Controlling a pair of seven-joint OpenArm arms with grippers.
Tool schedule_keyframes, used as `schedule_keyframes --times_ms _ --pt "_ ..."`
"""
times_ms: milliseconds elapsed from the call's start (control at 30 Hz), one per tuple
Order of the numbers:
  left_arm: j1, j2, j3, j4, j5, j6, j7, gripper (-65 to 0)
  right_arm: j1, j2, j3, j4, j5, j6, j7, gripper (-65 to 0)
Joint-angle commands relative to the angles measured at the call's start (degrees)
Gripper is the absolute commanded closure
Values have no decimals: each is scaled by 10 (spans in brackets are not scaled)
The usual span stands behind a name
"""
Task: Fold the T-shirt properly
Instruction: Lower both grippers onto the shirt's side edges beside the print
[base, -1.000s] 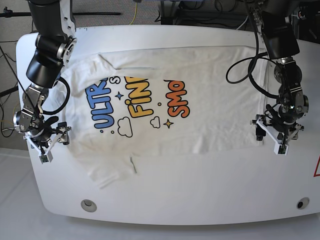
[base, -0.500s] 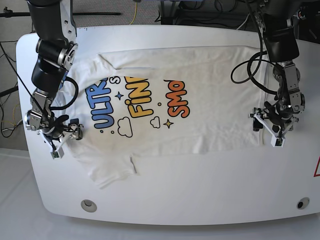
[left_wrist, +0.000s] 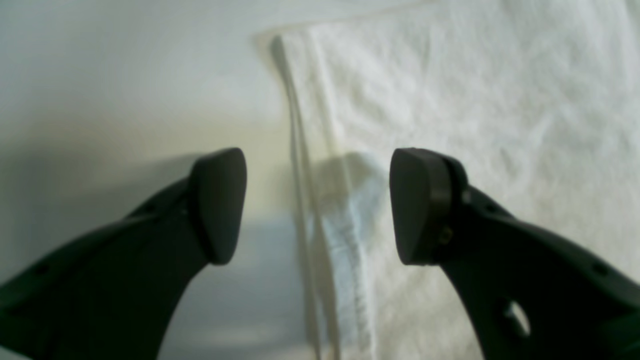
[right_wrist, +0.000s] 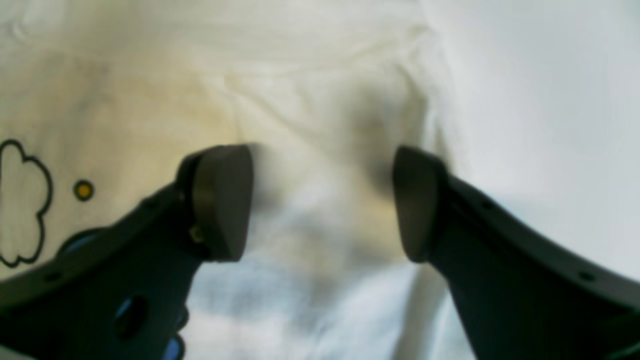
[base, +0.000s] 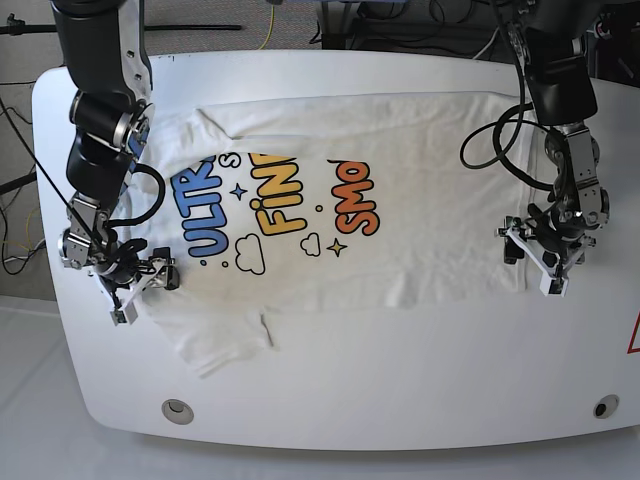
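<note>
The T-shirt print's "FINE" is partly folded under (top letters hidden); wrist views are blurred.

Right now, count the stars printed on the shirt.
2 on the shirt, as far as the base view shows: a blue star between ULTRA and FINE, and an orange star below SMOL. The top fold may hide more.

A white surface with rounded corners carries the T-shirt, which lies flat and spread out, print side up, covering much of its middle and far part. The shirt's hem edge lies toward the base view's right, one sleeve toward the near left. Two small round fittings sit in the surface's near corners.
</note>
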Motion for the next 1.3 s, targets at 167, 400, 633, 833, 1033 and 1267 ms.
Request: schedule_keyframes --times_ms 167,400,633,833,1033,1267 --pt "-22 -9 -2 10 -6 1 -15 -416 27 25 -3 -8 14 1 26 -417" --pt "-16 -9 -4 22 -6 1 -16 -416 20 27 3 -11 13 1 32 -420" --pt "-12 -10 -5 24 -7 0 -19 -415 7 30 5 -9 16 1 35 -420" --pt "4 -10 -15 46 -7 -1 -15 -421 -16 31 7 -2 17 1 28 -419" --pt "22 -10 -24 77 -7 -1 -11 -422 -44 28 9 22 17 1 20 -419" --pt "60 -12 -44 132 -4 -6 -1 -428 -105 14 23 145 15 1 -28 -424"
